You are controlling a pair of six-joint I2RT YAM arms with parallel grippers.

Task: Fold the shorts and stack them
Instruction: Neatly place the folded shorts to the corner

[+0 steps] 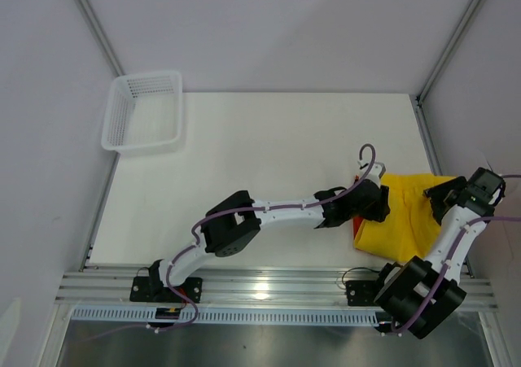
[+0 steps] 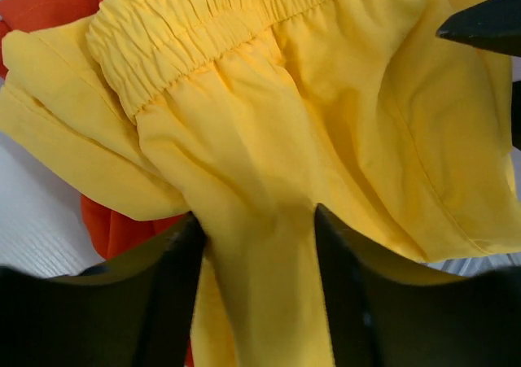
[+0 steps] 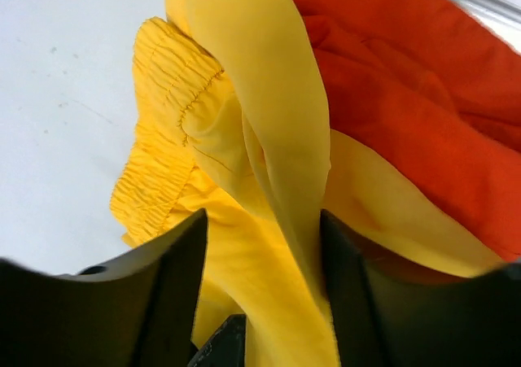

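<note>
The yellow shorts [image 1: 411, 216] lie folded at the table's right side, on top of the orange-red shorts [image 1: 356, 235], of which only a thin edge shows from above. My left gripper [image 1: 379, 201] is at the yellow pile's left edge and my right gripper [image 1: 436, 194] at its right edge. In the left wrist view the left gripper [image 2: 256, 220] has its jaws apart with a fold of yellow shorts [image 2: 326, 98] lying between them, and orange-red shorts [image 2: 49, 1] peek out beneath. The right gripper [image 3: 262, 220] is likewise open around a yellow fold [image 3: 236, 98], beside the orange-red shorts [image 3: 407, 74].
A white mesh basket [image 1: 146, 111] stands at the table's far left corner. The table's right edge and a frame post [image 1: 423, 115] run close by the shorts. The aluminium rail [image 1: 277, 286] crosses the near edge.
</note>
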